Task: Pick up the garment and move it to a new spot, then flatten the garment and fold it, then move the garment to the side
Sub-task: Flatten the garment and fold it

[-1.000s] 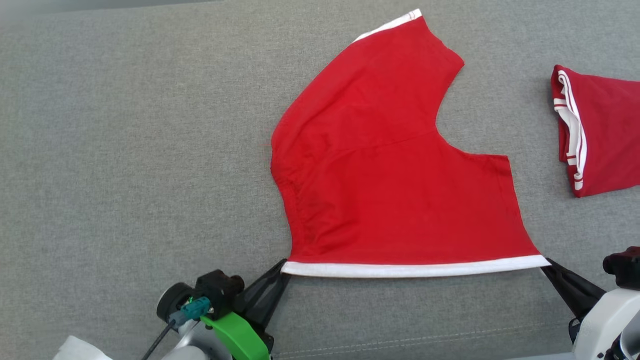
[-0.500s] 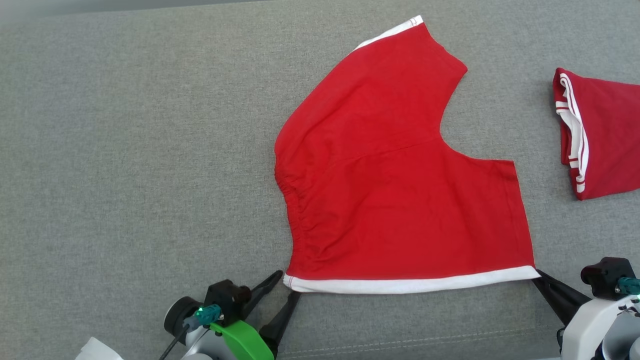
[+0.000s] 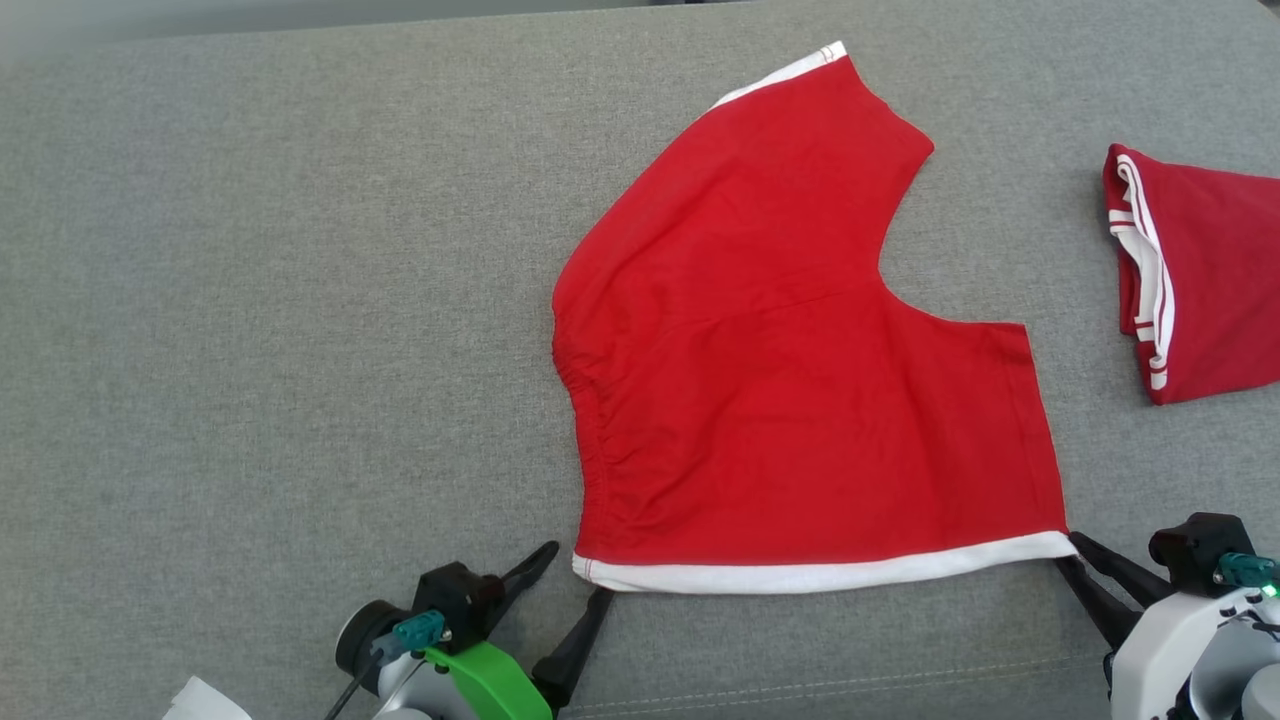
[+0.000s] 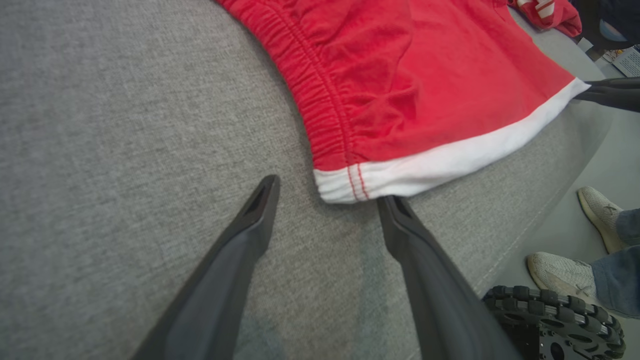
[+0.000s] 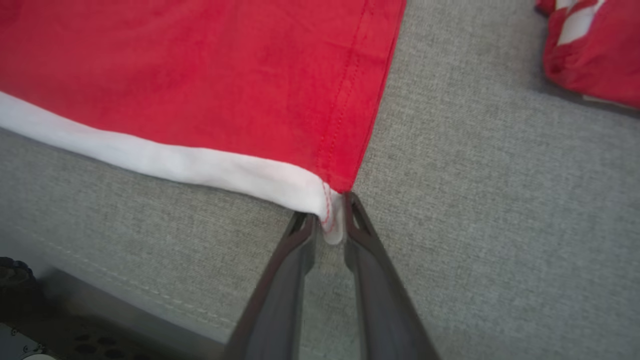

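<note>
Garments on the grey table (image 3: 250,300): 2, both red w/ white trim. The garment (image 3: 800,350), a pair of shorts, lies spread flat at centre-right. It has 2 legs: one points to the far side, the other lies along the near edge. Its white hem (image 3: 820,575) runs across the near edge between the 2 grippers. The gathered waistband (image 3: 580,400) is on the L side. The folded garment (image 3: 1200,280) sits well apart at the R edge of the table.

Grippers: 2, w/ 2 dark fingers each.
- The left gripper (image 3: 577,572) is at the near-L corner of the hem. Its fingers (image 4: 240,240) are wide apart, one either side of that corner, which lies just beyond the tips and isn't held.
- The right gripper (image 3: 1068,551) is at the near-R corner. Its fingers (image 5: 370,260) are nearly together, w/ a narrow gap and the hem corner sitting in it. I can't tell if they actually pinch it.

L wrist view, beyond the table edge: 2 pale shoes (image 4: 597,215) of a person in blue jeans, and 1 black ribbed wheel (image 4: 550,320).
</note>
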Controlling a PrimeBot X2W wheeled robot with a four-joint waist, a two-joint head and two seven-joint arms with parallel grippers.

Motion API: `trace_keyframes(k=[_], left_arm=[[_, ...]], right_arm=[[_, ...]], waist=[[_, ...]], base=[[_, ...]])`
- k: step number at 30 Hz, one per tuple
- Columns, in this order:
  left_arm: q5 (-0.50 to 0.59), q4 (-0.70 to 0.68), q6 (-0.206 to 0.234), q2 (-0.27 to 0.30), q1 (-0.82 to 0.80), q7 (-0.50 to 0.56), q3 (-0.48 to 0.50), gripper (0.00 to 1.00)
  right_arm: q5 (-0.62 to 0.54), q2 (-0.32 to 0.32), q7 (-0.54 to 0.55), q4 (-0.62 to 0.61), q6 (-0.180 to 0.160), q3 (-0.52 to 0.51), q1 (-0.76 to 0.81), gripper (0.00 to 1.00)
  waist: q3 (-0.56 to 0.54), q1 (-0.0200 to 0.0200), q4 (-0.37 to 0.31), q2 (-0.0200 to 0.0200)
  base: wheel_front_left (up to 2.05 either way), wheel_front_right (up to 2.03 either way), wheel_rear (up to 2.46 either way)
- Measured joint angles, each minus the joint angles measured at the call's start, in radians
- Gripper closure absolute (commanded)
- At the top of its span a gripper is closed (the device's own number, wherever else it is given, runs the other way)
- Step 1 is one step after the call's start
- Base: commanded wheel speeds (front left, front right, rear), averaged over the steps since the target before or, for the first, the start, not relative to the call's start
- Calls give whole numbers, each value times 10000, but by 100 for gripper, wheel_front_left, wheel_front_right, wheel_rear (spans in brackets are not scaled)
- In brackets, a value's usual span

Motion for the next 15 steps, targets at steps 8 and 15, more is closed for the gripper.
trace_keyframes(k=[8,15], left_arm=[[0,150,-94,-100,0,-52,117,0],[56,318,-184,-165,-14,-56,163,0]], right_arm=[[-148,88,-159,184,-12,4,-22,4],[-221,199,-274,316,-71,19,-78,8]], waist=[[-25,0,-37,0],[-43,0,-28,0]], base=[[0,0,0],[0,0,0]])
